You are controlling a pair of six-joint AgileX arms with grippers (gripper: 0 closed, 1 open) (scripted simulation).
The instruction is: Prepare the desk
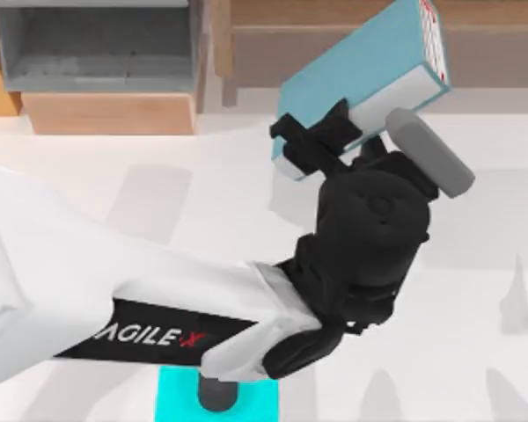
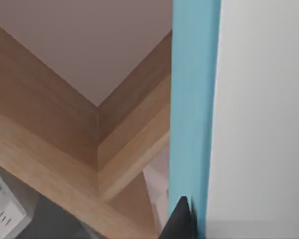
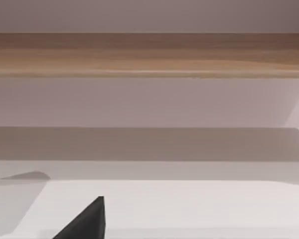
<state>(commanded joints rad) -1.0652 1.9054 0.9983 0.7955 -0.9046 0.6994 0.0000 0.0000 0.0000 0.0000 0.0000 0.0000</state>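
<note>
The left gripper [image 1: 312,141] is clamping one blue book [image 1: 361,75] at its near end, holding it lifted above the desk [image 1: 475,264]. The book's long axis is running away from the fingers toward the wooden shelf [image 1: 334,35] at the back, so it is pointing short end first toward the back right. One cyan pad [image 1: 172,400] is lying at the near edge.

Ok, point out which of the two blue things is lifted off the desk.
The light blue book, held tilted in the left gripper near the wooden shelf. The other, a bright cyan pad, lies flat on the desk at the top view's bottom edge.
</note>
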